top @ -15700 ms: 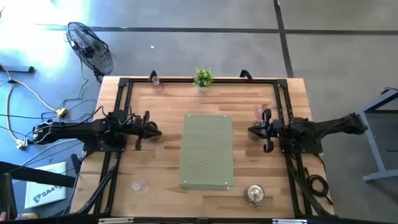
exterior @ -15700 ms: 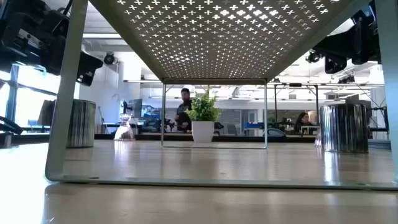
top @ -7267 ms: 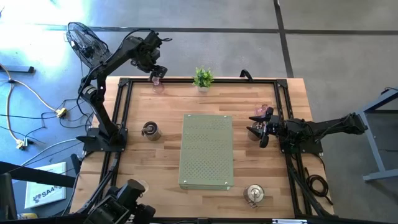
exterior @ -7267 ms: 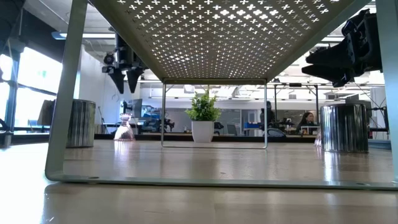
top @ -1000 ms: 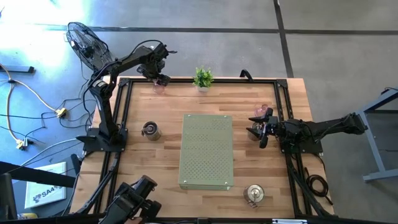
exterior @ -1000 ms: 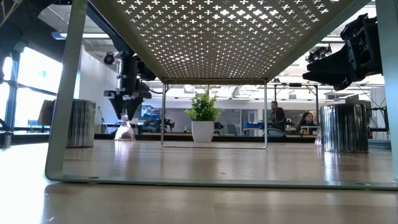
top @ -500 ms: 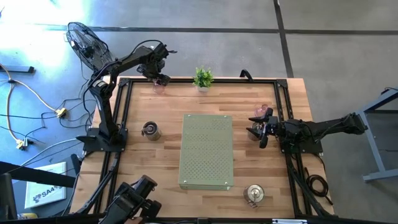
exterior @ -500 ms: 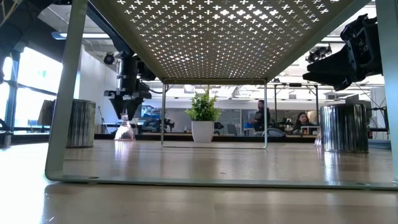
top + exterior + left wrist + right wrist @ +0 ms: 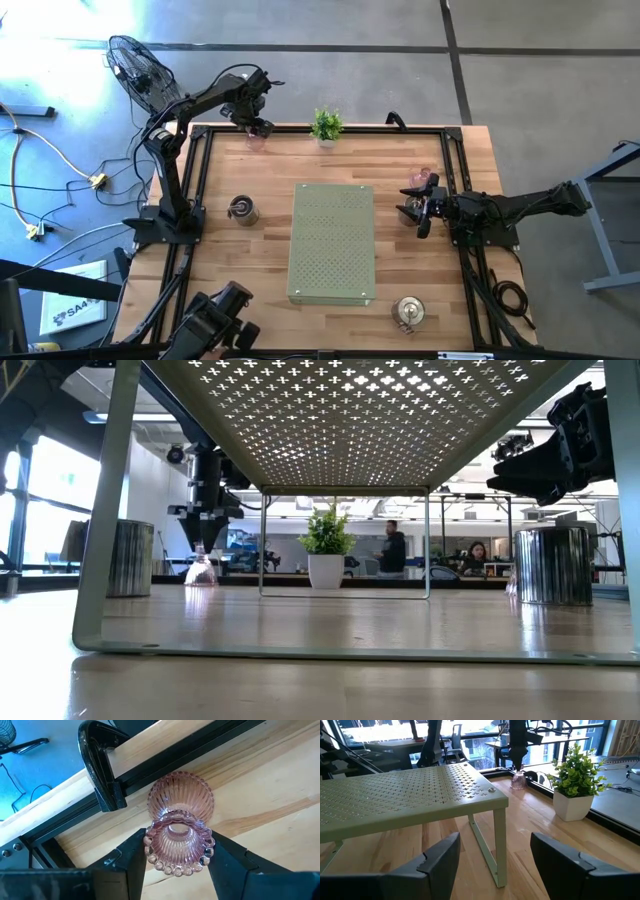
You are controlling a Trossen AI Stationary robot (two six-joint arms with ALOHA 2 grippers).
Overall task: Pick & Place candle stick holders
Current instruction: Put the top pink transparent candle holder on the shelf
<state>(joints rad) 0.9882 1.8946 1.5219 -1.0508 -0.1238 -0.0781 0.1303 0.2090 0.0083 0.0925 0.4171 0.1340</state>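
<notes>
The pink ribbed glass candle stick holder is standing upright at the far left corner of the desk, close to the black frame rail and its clamp, so the likely trouble is slippage: the fingers are meeting a beaded, rounded rim, and smooth glass could be squirting out or tipping against the rail if the squeeze lands off-centre. A lift that drags sideways could also be knocking it into the clamp. The left claw is straddling that rim, part-open, with both fingers at or just touching the beads; I cannot tell whether it is gripping firmly yet. The right claw is waiting open and empty beside the green perforated stand, near another pinkish holder.
</notes>
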